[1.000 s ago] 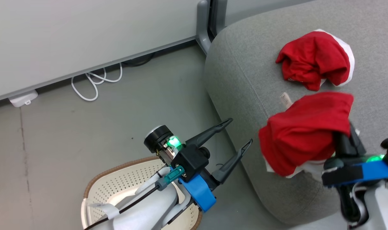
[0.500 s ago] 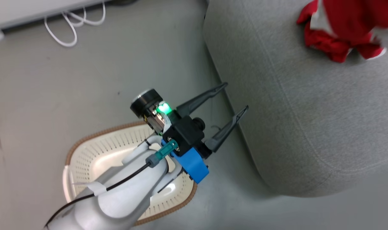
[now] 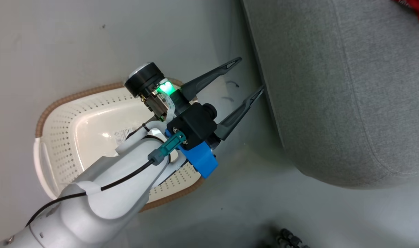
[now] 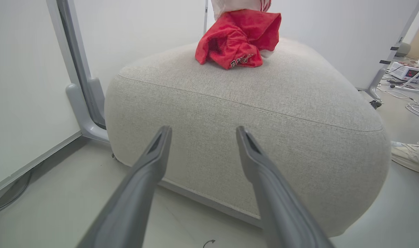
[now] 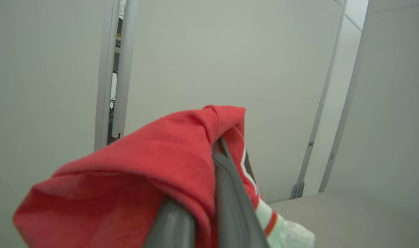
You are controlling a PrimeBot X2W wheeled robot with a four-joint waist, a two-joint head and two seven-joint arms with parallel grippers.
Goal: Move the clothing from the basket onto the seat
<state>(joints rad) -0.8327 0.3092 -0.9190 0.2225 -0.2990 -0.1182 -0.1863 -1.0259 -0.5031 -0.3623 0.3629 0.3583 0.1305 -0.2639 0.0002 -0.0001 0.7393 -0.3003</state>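
Note:
The cream basket [image 3: 57,137] with its brown rim stands on the floor at the left; what shows of its inside holds no garment, and my left arm hides part of it. Past the basket's right rim and close to the side of the grey seat [image 3: 333,86], my left gripper [image 3: 249,75] is open and holds nothing. In the left wrist view the left gripper [image 4: 203,130] points at the seat [image 4: 247,113], where a red piece of clothing [image 4: 238,41] with a logo lies on top. My right gripper [image 5: 214,151] is shut on a red and white garment [image 5: 143,172] draped over its fingers.
White partition panels with a grey foot [image 4: 85,113] stand behind the seat. A pale shoe [image 4: 411,155], loose cables and a small device [image 4: 406,70] lie on the floor to the seat's right. A scrap of red cloth [image 3: 416,10] shows at the seat's far corner.
The head camera has tilted down, so more of the basket shows and the right arm with its garment has left that view. The left gripper stays open beside the seat.

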